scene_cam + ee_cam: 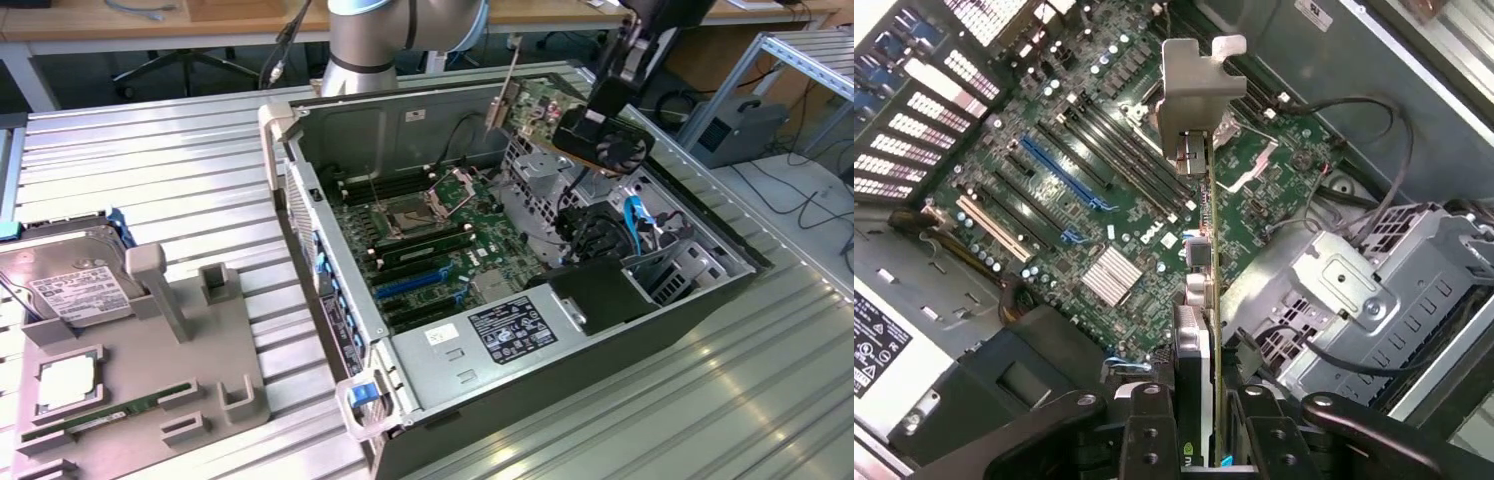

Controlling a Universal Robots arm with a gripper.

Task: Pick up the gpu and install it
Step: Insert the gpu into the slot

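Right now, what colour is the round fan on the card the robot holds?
Black. The fan on the gpu shows best in the exterior view.

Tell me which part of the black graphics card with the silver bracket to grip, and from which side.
Pinch the black-and-green gpu card across its flat faces near the fan end, away from the long silver bracket, coming from above. The hand is shut on it this way: its thin body fits between the jaws, and the bracket hangs free over the open grey computer case.

gpu (1196, 340): silver metal bracket (1199, 85), green board | case (387, 130): matt grey metal | table (160, 160): ribbed shiny metal
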